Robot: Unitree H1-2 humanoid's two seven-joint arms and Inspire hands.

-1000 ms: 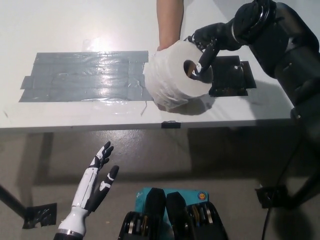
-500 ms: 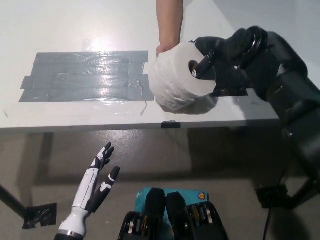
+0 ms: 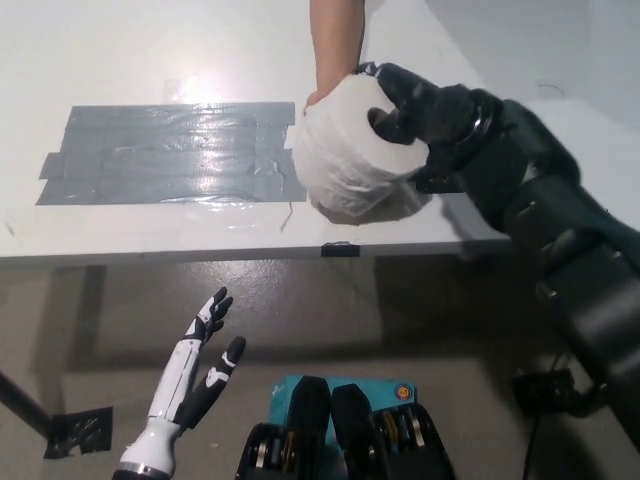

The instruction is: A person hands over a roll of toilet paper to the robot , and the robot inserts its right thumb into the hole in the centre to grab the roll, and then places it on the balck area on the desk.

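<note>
A person's hand (image 3: 318, 98) holds a white roll of toilet paper (image 3: 345, 160) from behind, just above the white desk (image 3: 150, 235). Their forearm (image 3: 335, 40) comes down from the top edge. My black right hand (image 3: 415, 108) is against the roll's right end. It covers the centre hole, its thumb goes into the hole, and its fingers (image 3: 385, 82) curl over the roll's top rim. The dark taped area (image 3: 170, 155) lies on the desk to the left of the roll. My white left hand (image 3: 195, 372) rests open below the desk's front edge at the lower left.
My black right arm (image 3: 560, 250) crosses the desk's right corner and hides most of a small black plate (image 3: 440, 182) there. The desk's front edge (image 3: 250, 255) runs across the middle, with grey floor below it. A black table leg and foot (image 3: 60, 428) stand at the lower left.
My right hand has pushed left onto the roll's end, so the hole that showed earlier is now covered. The right arm has swung lower across the desk corner. The left hand has barely moved.
</note>
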